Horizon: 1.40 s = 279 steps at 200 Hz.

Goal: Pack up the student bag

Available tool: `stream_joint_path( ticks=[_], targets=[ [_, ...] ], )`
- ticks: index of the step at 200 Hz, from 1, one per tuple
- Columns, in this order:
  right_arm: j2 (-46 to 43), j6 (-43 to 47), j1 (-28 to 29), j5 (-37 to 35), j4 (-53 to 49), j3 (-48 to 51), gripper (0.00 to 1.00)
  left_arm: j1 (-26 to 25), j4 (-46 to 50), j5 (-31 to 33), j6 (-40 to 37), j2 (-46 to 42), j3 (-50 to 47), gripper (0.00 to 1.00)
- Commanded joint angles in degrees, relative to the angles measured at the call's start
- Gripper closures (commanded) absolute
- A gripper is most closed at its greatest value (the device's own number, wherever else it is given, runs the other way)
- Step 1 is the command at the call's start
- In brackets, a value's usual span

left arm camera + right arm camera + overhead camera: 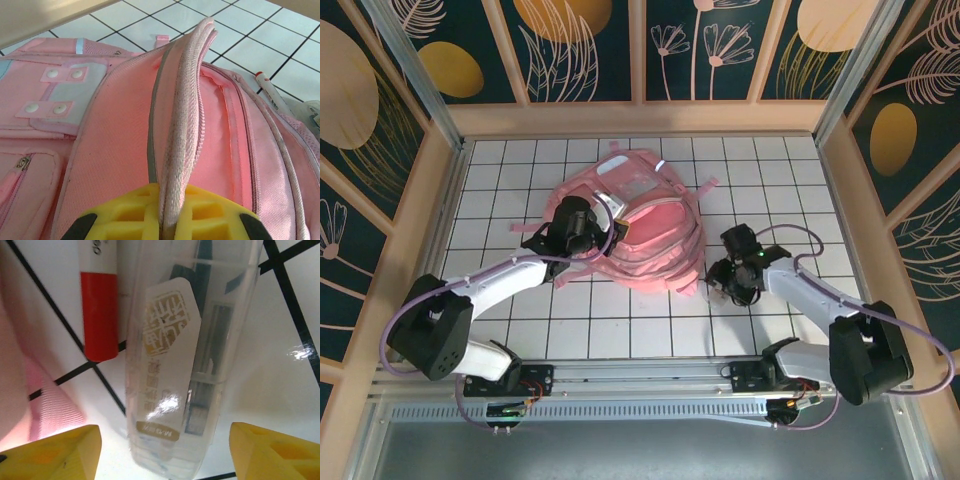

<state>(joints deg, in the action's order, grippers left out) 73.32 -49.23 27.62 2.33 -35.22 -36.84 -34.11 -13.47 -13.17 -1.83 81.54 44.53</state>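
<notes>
The soft pink fabric backpack (642,232) lies mid-table, its raised edge pinched in the left gripper (162,220). Just beside its right edge, the spread right gripper (165,450) straddles a clear plastic case (185,340) lying lengthwise between its jaws.

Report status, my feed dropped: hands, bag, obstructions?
Left hand shut on webbing edge of student bag. Right hand open over clear case, red-capped marker beside it. No obstruction seen.
</notes>
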Motion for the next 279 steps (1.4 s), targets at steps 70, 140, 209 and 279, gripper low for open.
stream_joint_path(
  ticks=[70, 140, 209, 279],
  targets=[
    [3.67, -3.76, 2.62, -8.77, -0.89, 0.72, 0.45, 1.11, -3.58, -1.95, 2.19, -3.31, -1.27, 1.0],
    [-7.9, -9.22, 4.49, -9.51, -7.52, -3.06, 0.55, 1.59, -3.89, -3.73, 4.61, -4.14, -1.46, 1.0],
    [-3.03, -16.05, 14.23, 2.56, -0.16, -18.16, 0.56, 2.29, -7.39, -8.07, 10.35, -3.5, -0.74, 1.0],
    [20.38, -22.81, 13.08, 7.6, 16.01, -35.62, 0.51, 2.5, -12.1, -10.48, 14.71, -3.95, -2.79, 1.0]
  ],
)
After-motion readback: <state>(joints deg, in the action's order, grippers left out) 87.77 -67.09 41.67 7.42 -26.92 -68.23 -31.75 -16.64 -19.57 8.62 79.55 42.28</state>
